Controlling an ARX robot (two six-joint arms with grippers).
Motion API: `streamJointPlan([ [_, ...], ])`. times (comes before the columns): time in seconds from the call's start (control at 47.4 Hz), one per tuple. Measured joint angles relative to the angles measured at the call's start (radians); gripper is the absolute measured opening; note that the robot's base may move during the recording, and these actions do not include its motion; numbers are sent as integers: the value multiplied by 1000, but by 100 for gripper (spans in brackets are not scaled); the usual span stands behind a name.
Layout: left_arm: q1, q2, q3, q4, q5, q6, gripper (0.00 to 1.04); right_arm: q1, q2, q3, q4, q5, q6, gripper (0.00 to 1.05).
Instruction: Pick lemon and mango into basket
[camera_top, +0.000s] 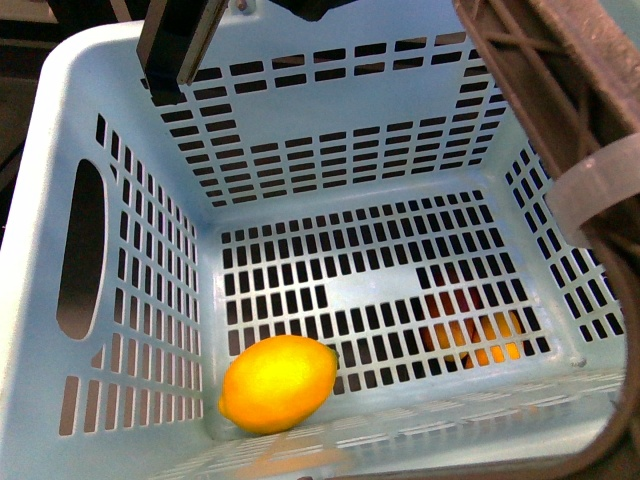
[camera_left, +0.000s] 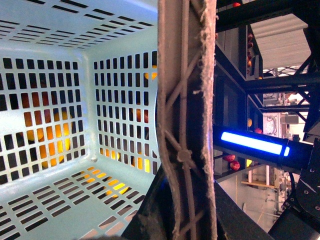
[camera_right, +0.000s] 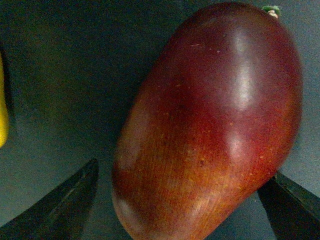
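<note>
Filling the right wrist view, the red mango is lying between the spread-apart fingers of the right gripper, its long axis slanting from lower left to upper right, while the lemon is already resting in the basket's lower-left corner.

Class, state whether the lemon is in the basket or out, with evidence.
In. The lemon lies on the slotted floor of the basket, in a corner.
</note>
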Motion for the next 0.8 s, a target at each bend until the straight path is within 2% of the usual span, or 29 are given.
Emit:
streamJointPlan([
  [0.042,0,0,0,0,0,0,6,0,2,0,-2,-1,0,83],
  [0.19,0,0,0,0,0,0,6,-2,10,-1,-4,-4,2,61],
  [0.232,0,0,0,0,0,0,6,-2,10,-2,-3,-3,2,59],
  [0.401,0,0,0,0,0,0,6,-9,-8,-43,32,-4,-22,57],
  [0.506,0,0,0,0,0,0,6,-15,-58,-113,69,-18,-97,57],
  [0.591,0,0,0,0,0,0,6,-13,-134,-182,112,-37,-183,57],
  [0.802,0,0,0,0,0,0,6,38,-472,-417,185,-119,-510,57],
])
